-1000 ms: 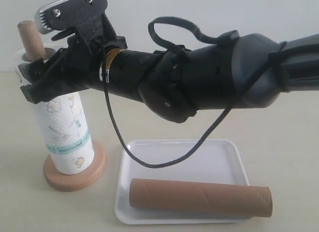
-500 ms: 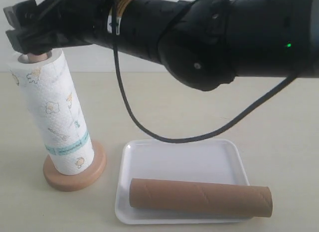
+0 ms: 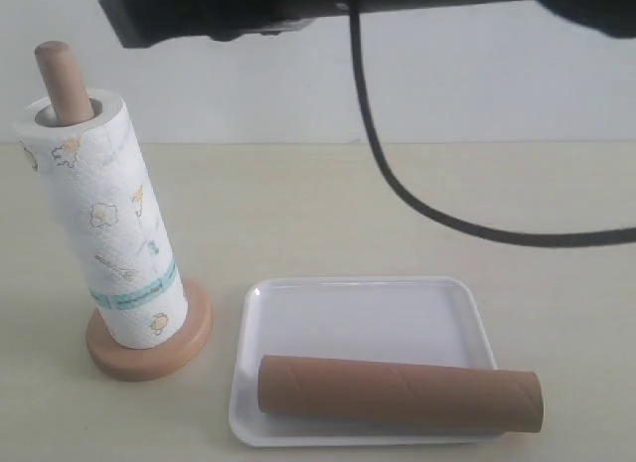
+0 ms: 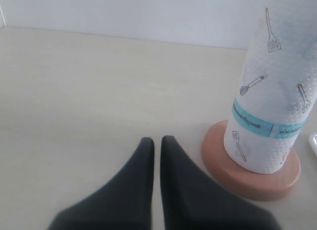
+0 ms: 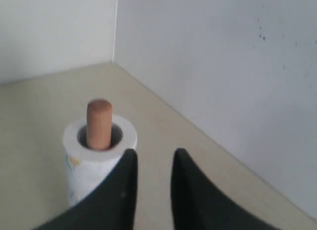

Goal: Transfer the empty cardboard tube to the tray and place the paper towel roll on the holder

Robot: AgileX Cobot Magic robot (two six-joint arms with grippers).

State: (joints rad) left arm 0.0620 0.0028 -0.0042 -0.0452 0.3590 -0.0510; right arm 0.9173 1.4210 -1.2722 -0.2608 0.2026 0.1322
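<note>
The left gripper (image 4: pixel 157 139) hangs low over the bare counter (image 3: pixel 397 204). Its jaws are pressed together, with only a hairline seam between the two dark tips. They pinch nothing and touch nothing. The holder (image 3: pixel 149 348) stands just beside it, apart from the tips.

The right gripper (image 5: pixel 154 153) is up high, above and to one side of the paper towel roll (image 3: pixel 104 224). Its jaws are spread a little, leaving a narrow gap through which the pale counter shows. Nothing sits between them, and they are clear of both the roll and the post. In the exterior view the right arm (image 3: pixel 298 5) is only a dark, blurred bar along the top edge, and its black cable (image 3: pixel 397 184) loops down across the wall.

The paper towel roll stands on end on the holder, with its lower end on the round wooden base. The rounded top of the post (image 3: pixel 58 79) pokes up out of the hollow core. The roll leans slightly, so the post sits off-centre in the core opening.

The tray (image 3: pixel 368 313) lies flat on the counter to the right of the holder, near it but not touching. The empty cardboard tube (image 3: pixel 397 392) lies on its side in the tray, along the near rim. Its left end is inside the tray and its right end juts out past the tray's right edge. Neither gripper is near it.
</note>
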